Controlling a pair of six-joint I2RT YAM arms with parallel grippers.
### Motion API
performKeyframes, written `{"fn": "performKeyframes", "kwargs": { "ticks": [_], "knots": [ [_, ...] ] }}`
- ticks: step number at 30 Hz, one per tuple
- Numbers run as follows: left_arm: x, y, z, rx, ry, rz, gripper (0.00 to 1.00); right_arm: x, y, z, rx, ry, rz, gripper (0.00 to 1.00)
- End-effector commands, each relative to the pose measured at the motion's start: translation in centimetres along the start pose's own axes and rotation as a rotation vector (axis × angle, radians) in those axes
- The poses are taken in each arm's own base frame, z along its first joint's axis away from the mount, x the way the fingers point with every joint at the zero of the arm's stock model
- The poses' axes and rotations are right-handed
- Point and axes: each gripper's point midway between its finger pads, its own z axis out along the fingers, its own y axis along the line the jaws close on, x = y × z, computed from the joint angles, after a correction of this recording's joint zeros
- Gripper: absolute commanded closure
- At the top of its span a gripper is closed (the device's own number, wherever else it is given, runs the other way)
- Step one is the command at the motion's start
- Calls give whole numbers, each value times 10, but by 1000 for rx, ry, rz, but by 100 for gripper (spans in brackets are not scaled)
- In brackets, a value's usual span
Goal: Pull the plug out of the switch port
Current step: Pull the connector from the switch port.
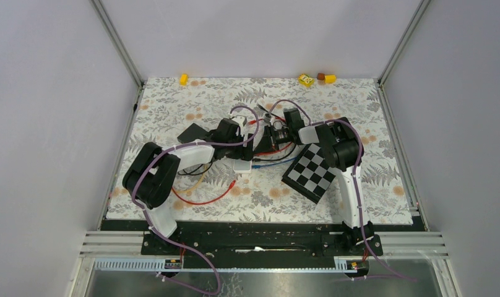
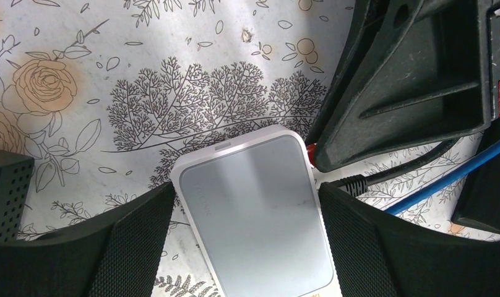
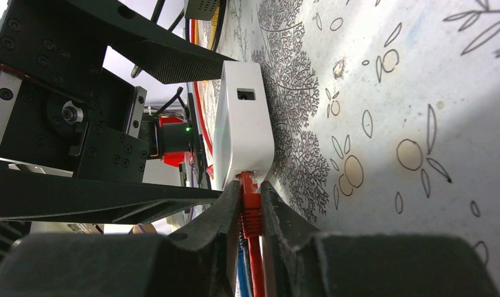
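The white switch (image 2: 254, 216) lies flat on the flowered mat (image 2: 173, 74), between the wide-apart fingers of my left gripper (image 2: 246, 192). The left gripper is open, with narrow gaps on both sides of the switch. In the right wrist view the switch (image 3: 241, 124) shows its end face with the red plug (image 3: 250, 210) seated in its port. My right gripper (image 3: 250, 185) is shut on that plug, just behind the port. From above, the switch (image 1: 242, 166) sits mid-table where both arms meet.
Blue cable (image 2: 445, 179) and black cable (image 2: 396, 176) run from the switch's right side. A checkerboard (image 1: 309, 173) lies by the right arm. A red cable loop (image 1: 201, 199) lies near front left. A black perforated box (image 2: 6, 192) is left of the switch. Yellow bits (image 1: 306, 80) at the back.
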Motion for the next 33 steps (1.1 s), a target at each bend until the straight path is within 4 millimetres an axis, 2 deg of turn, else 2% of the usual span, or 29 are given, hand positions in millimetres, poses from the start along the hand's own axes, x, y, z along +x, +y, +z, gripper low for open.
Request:
{"fn": "performKeyframes", "kwargs": {
  "ticks": [1,20,26,33],
  "knots": [
    [-14,1,-3,13,-55,-3,13,-9,11,-6,-13,-17,-46,100],
    [-11,-4,0,90,-78,6,22,-15,6,-7,48,-10,-35,100],
    [-16,0,-1,97,-91,-14,22,-16,16,-4,21,-52,-39,100],
    [-12,-5,-1,135,-72,-9,22,-15,6,-2,18,-32,-15,100]
  ]
}}
